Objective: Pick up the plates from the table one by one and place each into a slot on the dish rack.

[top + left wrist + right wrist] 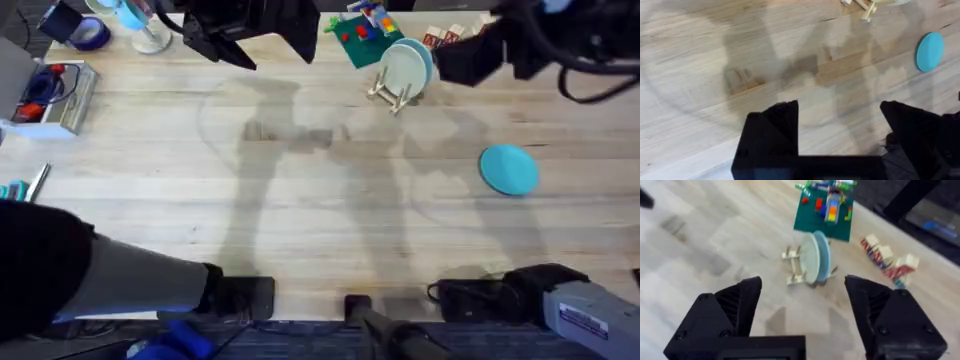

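Note:
A teal-blue plate [509, 168] lies flat on the table [300, 200] at the right, also seen in the left wrist view [930, 51]. The wooden dish rack [390, 92] stands at the back, with a pale cream plate [811, 259] and a light-blue plate [824, 255] upright in its slots. My right gripper [802, 287] hovers open above the table near the rack, nothing between its fingers; overhead it is just right of the rack [458, 62]. My left gripper [840, 107] is open and empty, high over the table's back left part.
A colourful toy-brick model on a green base [365, 30] sits behind the rack, with small printed blocks [885, 260] to its right. A box [50, 95], a tape roll [90, 35] and tools line the left edge. My left arm is at the near left.

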Controlling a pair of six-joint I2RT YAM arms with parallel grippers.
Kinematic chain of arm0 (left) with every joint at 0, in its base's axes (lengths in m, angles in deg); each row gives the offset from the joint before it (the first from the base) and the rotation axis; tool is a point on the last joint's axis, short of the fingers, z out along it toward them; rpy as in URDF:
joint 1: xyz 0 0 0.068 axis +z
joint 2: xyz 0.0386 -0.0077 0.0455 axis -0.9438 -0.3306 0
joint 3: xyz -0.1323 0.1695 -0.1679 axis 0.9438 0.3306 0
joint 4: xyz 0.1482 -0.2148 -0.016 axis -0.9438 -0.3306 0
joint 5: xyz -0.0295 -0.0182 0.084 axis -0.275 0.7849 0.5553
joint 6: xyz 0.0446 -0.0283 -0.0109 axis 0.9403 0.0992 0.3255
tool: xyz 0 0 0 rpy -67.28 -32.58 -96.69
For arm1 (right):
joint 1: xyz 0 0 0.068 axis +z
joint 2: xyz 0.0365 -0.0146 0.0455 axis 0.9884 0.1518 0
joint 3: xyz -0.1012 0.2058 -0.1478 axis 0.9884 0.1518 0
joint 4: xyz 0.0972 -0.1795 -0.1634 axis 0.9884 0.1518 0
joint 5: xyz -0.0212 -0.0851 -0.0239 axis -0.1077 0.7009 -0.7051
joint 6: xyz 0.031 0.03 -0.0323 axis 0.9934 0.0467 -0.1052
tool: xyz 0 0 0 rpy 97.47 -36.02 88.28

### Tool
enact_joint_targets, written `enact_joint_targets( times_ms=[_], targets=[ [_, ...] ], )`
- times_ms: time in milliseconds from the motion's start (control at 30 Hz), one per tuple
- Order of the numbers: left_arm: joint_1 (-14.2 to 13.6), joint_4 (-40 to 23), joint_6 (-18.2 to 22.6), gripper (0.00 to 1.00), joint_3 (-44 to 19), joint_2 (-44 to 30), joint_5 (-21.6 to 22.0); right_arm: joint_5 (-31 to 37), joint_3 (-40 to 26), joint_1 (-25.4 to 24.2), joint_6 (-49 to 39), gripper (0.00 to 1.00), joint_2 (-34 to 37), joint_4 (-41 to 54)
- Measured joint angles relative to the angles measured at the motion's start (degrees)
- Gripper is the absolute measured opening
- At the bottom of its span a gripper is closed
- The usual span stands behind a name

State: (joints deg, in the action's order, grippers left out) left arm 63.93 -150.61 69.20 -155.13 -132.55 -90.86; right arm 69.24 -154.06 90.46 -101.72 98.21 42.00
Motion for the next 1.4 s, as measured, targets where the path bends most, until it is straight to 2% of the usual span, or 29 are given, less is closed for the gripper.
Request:
enact_joint_targets(
  times_ms=[133, 333, 467, 567, 633, 667, 833, 1000, 1067, 1200, 1400],
  targets=[
    [0.0, 0.0, 0.0, 0.993, 0.0, 0.0, 0.0, 2.49, 0.0, 0.01, 4.65, 0.995, -4.25, 5.64],
    [0.0, 0.0, -0.02, 0.993, 0.0, 0.0, -0.04, 10.67, 0.0, 0.0, 13.04, 0.996, -11.86, 13.1],
    [-0.18, 0.25, 0.09, 0.995, 0.0, 0.0, -0.04, 16.02, 0.0, 0.0, 21.9, 0.996, -17.84, 17.99],
    [-1.48, 1.72, 0.69, 0.996, 0.0, 0.0, -0.09, 18.75, 0.0, -0.77, 29.3, 0.996, -21.8, 22.79],
    [-3.41, 3.19, 0.92, 0.996, 0.0, 0.0, -0.09, 19.79, 0.0, -1.38, 32.45, 0.996, -23.66, 25.25],
    [-7.77, 7.11, 1.09, 0.995, 0.0, 0.0, -0.13, 20.55, -0.31, -1.62, 35.28, 0.996, -25.03, 29.66],
    [-16.11, 14.95, 1.3, 0.994, 0.0, 0.0, -0.31, 21.27, -3.34, -1.62, 38.96, 0.996, -25.06, 37.52],
    [-23.4, 20.86, 1.07, 0.993, 0.0, -0.29, -1.21, 21.51, -8.67, -1.62, 40.65, 0.996, -25.05, 39.92],
    [-25.61, 22.89, 0.75, 0.993, -0.02, -1.2, -3.05, 21.51, -11.23, -1.62, 40.96, 0.996, -25.05, 39.99],
    [-28.1, 25.6, -0.41, 0.993, -0.02, -4.51, -7.21, 21.59, -15.65, -1.62, 41.15, 0.996, -25.07, 40.58],
    [-31.78, 28.95, -1.17, 0.993, -0.02, -9.99, -12.99, 21.7, -18.28, -1.62, 41.07, 0.996, -25.07, 40.73]
  ],
)
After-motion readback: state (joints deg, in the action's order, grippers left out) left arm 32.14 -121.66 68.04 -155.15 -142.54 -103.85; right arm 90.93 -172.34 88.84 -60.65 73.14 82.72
